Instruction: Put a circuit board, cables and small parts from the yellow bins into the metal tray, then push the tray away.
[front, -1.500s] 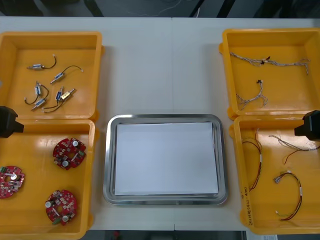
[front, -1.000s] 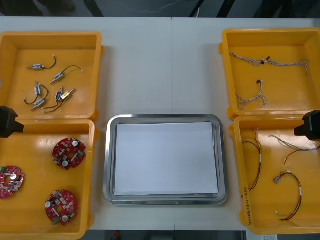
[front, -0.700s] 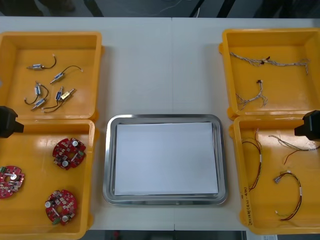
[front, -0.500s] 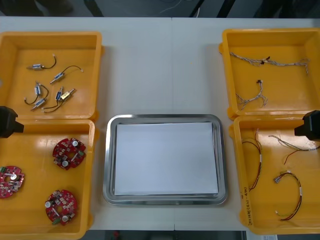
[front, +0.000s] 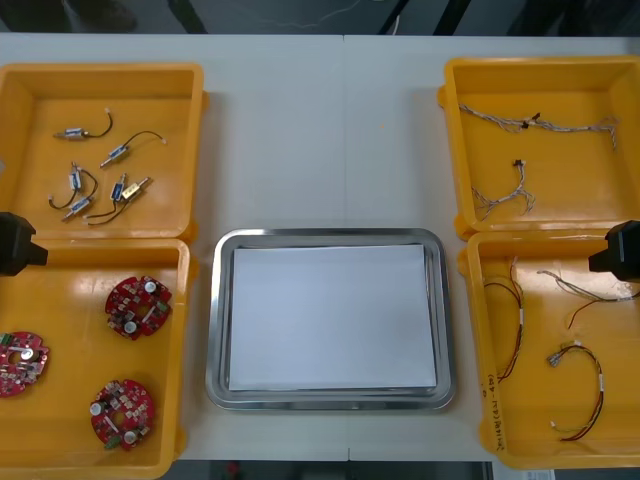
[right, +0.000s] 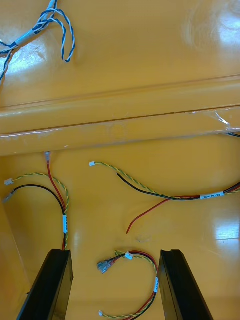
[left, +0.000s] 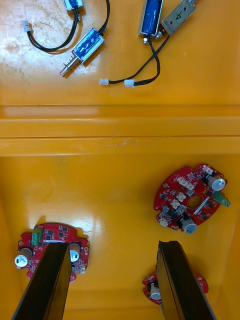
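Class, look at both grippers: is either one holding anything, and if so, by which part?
Nothing is held. The left gripper is open above the circuit boards, and the right gripper is open above the red and yellow cables.

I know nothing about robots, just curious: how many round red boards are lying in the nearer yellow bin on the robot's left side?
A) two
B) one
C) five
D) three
D: three round red circuit boards lie apart from each other on the floor of that yellow bin.

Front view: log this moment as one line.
left gripper: open, over board bin | right gripper: open, over cable bin | metal tray: white inside, unloaded
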